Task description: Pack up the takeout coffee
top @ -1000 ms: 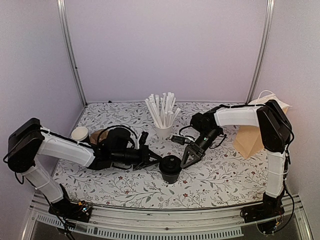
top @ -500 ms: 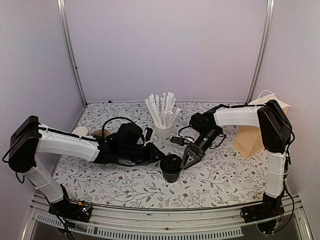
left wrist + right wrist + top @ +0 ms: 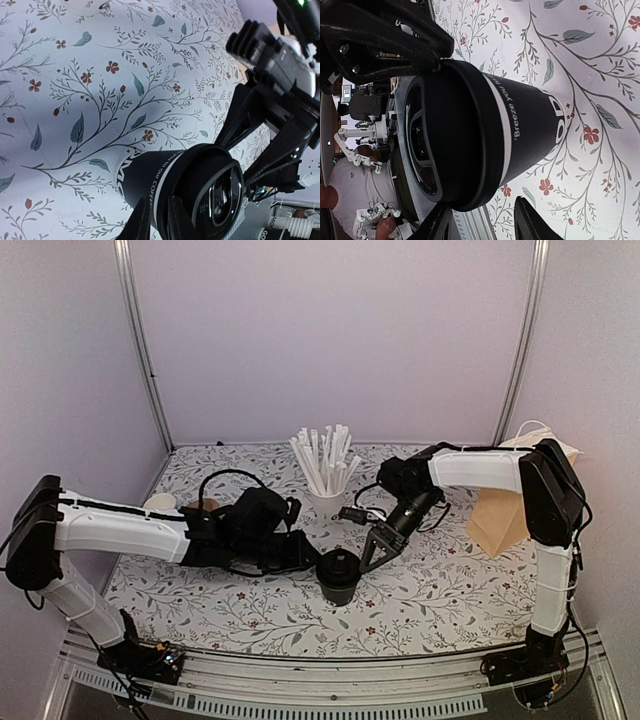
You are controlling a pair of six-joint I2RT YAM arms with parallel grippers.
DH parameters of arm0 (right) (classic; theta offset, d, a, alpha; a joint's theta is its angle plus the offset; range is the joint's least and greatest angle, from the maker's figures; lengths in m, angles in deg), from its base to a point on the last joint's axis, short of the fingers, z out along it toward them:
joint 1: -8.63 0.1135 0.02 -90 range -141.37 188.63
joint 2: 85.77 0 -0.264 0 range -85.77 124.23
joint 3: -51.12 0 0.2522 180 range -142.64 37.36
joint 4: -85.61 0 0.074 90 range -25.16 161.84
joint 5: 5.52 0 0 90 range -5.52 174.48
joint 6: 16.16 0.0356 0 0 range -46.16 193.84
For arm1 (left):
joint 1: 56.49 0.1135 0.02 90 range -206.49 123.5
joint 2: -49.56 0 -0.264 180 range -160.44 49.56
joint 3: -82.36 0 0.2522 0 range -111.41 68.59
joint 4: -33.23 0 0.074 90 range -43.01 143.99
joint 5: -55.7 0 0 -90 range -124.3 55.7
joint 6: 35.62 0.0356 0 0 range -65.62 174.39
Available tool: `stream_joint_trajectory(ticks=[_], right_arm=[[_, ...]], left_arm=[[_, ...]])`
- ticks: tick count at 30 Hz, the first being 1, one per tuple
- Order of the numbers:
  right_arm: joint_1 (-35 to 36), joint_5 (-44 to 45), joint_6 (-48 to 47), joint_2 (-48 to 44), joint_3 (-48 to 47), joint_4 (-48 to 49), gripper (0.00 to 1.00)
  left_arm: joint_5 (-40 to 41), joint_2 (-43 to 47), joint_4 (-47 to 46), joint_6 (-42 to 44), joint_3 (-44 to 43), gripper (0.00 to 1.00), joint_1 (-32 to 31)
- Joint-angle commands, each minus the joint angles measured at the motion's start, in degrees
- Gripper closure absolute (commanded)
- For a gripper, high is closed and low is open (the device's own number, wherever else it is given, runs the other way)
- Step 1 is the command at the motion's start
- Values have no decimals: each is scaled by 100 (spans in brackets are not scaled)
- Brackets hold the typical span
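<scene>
The black paper cup (image 3: 340, 586) stands upright on the flowered table with its black lid (image 3: 339, 564) on it. My left gripper (image 3: 314, 561) is at the cup's left side. In the left wrist view its fingers (image 3: 139, 220) stand almost together, right against the cup (image 3: 142, 172) below the lid (image 3: 215, 195). My right gripper (image 3: 372, 552) is open just right of the cup. In the right wrist view its fingers (image 3: 526, 220) are part open beside the cup (image 3: 530, 125) and lid (image 3: 445, 145), around nothing.
A white cup of wrapped straws (image 3: 325, 502) stands behind the black cup. A brown paper bag (image 3: 498, 522) stands at the right. A small white cup (image 3: 158, 506) and a brown carrier (image 3: 203, 506) sit at the left, behind my left arm.
My left arm has kept its gripper against the cup. My right gripper has barely moved and stays open. The cup has barely moved.
</scene>
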Motion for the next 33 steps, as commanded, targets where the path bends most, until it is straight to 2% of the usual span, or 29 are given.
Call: stream_joint_trajectory(ticks=[1, 14, 19, 26, 33], right_arm=[[-97, 1775, -6, 400, -48, 733, 58], [-105, 1503, -232, 284, -480, 507, 58], [-105, 1369, -304, 129, -427, 480, 57], [-102, 994, -445, -53, -431, 406, 56], [-102, 820, -528, -86, -396, 360, 56]], left_arm=[[-241, 7, 1518, 56, 248, 84, -283], [95, 572, 1680, 149, 6, 78, -286], [154, 954, 1363, 91, 135, 74, -266], [14, 1374, 554, -145, 820, 68, 58], [-81, 1270, 300, 85, 965, 67, 228]])
